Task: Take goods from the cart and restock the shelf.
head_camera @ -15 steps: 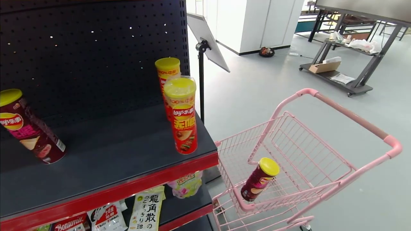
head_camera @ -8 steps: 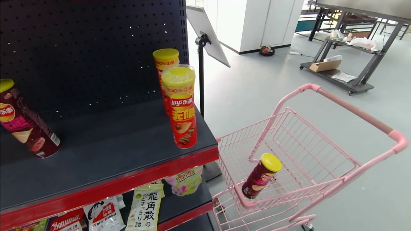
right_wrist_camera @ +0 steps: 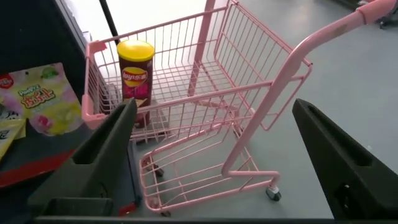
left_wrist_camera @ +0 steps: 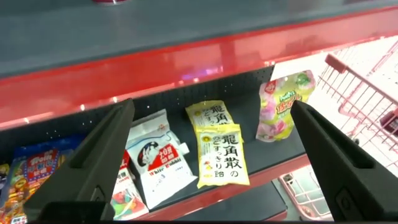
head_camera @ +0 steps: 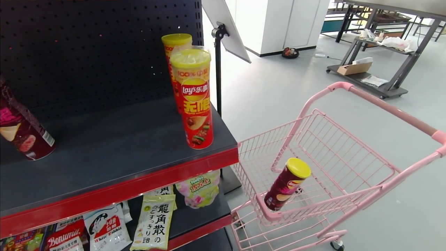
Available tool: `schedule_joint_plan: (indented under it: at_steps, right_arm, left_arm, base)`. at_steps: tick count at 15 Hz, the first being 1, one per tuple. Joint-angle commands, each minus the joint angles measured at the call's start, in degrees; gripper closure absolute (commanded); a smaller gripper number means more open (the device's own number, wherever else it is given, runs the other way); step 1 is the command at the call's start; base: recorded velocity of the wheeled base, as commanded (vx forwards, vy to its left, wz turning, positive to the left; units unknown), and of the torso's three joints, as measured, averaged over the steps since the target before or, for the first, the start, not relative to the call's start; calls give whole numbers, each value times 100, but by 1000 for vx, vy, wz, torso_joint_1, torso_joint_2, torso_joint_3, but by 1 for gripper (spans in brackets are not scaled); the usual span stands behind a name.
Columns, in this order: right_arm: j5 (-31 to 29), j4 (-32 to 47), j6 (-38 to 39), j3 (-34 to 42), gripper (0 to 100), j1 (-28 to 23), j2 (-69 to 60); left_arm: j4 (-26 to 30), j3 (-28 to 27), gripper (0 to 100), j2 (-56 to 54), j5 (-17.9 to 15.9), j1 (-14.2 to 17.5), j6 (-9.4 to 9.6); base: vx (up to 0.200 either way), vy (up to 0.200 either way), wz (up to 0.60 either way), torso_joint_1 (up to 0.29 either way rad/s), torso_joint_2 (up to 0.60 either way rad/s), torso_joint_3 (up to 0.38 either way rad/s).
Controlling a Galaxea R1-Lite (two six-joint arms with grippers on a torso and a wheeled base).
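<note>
Where the pink wire cart (head_camera: 390, 109) is standing just beside the right end of the shelf (head_camera: 104, 139), a maroon chip can (head_camera: 287, 188) with a yellow lid is leaning inside the basket. Its base is sitting low against the wire wall nearest the shelf, and its lid is tilting up toward the middle of the basket. That wire wall and the shelf's red front edge are lying between the can and the dark shelf board.

On that board, two red cans (head_camera: 193, 101) with yellow lids are standing upright near the right end, one directly behind the other. A second maroon can (head_camera: 21, 132) is standing far to the left. Below, snack bags (head_camera: 155, 223) are lying on the lower shelf. A white sign on a black pole (head_camera: 218, 69) is standing behind the shelf's right end.

The left gripper (left_wrist_camera: 212, 104) is pointing at the lower shelf with its jaws spread wide, grasping nothing. The right gripper (right_wrist_camera: 214, 102) is pointing toward the cart, its jaws likewise released and empty.
</note>
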Motion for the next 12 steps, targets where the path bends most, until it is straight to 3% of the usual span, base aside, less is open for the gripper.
schedule_joint_plan:
  at_steps: [1,12]
  right_arm:
    - [-8,1,-4,0,0,1,0]
    - [-8,1,-4,0,0,1,0]
  left_arm:
    - [0,0,0,5,1,-2,0]
    - [0,0,0,5,1,-2,0]
  base:
    - [0,0,0,-168,452,295]
    - [0,0,0,-163,528,365]
